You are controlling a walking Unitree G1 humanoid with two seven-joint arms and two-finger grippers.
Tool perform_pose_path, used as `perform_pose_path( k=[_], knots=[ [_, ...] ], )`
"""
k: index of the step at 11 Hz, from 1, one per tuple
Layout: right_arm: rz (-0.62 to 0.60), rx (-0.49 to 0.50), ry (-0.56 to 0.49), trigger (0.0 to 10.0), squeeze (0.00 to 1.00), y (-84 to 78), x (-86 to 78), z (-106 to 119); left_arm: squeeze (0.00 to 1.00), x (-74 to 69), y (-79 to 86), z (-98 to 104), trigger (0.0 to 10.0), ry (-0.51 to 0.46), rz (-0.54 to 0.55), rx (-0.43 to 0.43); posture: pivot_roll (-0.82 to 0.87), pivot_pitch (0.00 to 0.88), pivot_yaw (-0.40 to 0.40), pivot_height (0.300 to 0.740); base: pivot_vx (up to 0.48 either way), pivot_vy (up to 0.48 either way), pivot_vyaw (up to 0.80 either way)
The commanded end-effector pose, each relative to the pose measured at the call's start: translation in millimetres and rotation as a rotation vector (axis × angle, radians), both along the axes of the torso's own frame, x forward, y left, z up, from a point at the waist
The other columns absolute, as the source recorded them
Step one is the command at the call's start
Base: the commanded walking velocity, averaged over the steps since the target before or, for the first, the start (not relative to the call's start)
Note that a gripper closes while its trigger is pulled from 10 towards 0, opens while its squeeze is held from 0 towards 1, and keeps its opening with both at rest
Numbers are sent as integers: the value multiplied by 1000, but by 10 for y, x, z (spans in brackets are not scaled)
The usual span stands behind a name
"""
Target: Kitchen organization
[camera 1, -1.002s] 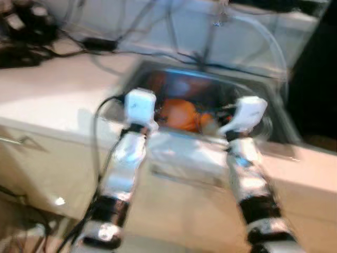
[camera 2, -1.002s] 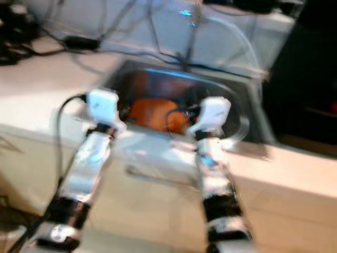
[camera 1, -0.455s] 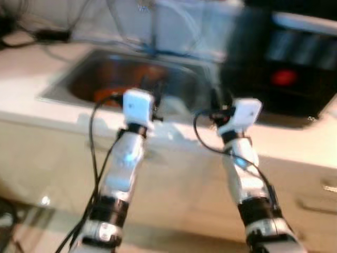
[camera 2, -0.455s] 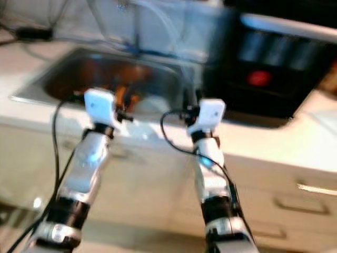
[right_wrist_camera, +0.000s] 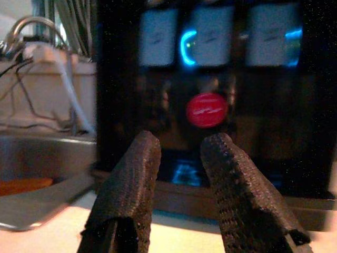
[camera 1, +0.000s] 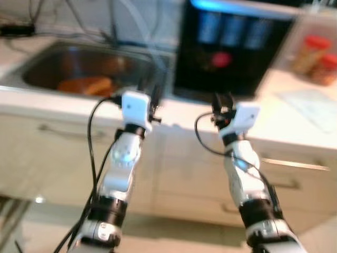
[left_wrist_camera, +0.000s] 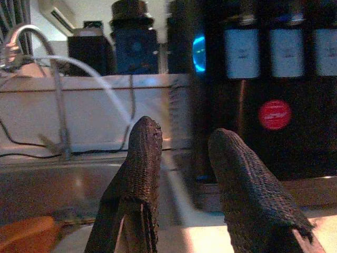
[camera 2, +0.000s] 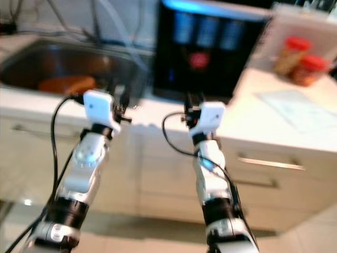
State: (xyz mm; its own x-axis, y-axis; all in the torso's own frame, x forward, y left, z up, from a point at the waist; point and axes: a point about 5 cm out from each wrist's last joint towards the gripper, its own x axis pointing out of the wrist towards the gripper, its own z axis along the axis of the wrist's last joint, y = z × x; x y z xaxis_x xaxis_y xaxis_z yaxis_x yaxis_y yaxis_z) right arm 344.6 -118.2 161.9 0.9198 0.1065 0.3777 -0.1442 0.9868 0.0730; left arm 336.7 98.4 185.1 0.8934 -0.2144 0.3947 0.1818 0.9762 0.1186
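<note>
Left gripper [left_wrist_camera: 181, 158]: fingers spread, nothing between them, held up well above counter height. Right gripper [right_wrist_camera: 181, 158]: fingers parted with a narrower gap, also empty, same height, beside the left one.

Straight ahead of the right gripper: black appliance [camera 1: 231, 50] with three lit panels, a blue glow and a round red badge [right_wrist_camera: 206, 110], standing on the pale countertop [camera 1: 295, 118]. It sits ahead and to the right of the left gripper.

Ahead-left of the left gripper: steel sink [camera 1: 31, 68] with something orange [camera 1: 87, 84] lying in the basin, too blurred to identify. Faucet, hose and cables behind the sink.

Far right of the right gripper, well apart: two red-lidded jars [camera 1: 316, 60] at the back of the counter, flat pale sheet [camera 1: 310, 100] in front of them. Drawers with bar handles below.

Task item not specified; jars look the likeliest candidates. Judgement: rigid, probably glass, so smooth, slippery, breakable, moderate weight if full. Grip the body below the lid, fingers across the widest part, keep upright.
</note>
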Motion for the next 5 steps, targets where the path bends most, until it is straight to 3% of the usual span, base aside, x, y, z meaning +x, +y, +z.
perform_pose_path(
  k=[1,5],
  knots=[
    [-34,2,0,10000,0,-118,-6,-6,0,-12,-102,34,10000,-14,-32,-4,186,10,-58,740,0,-412,0],
    [-34,2,0,10000,0,-118,-6,-6,0,-12,-102,34,10000,-14,-32,-4,186,10,-58,740,0,-412,0]
  ],
)
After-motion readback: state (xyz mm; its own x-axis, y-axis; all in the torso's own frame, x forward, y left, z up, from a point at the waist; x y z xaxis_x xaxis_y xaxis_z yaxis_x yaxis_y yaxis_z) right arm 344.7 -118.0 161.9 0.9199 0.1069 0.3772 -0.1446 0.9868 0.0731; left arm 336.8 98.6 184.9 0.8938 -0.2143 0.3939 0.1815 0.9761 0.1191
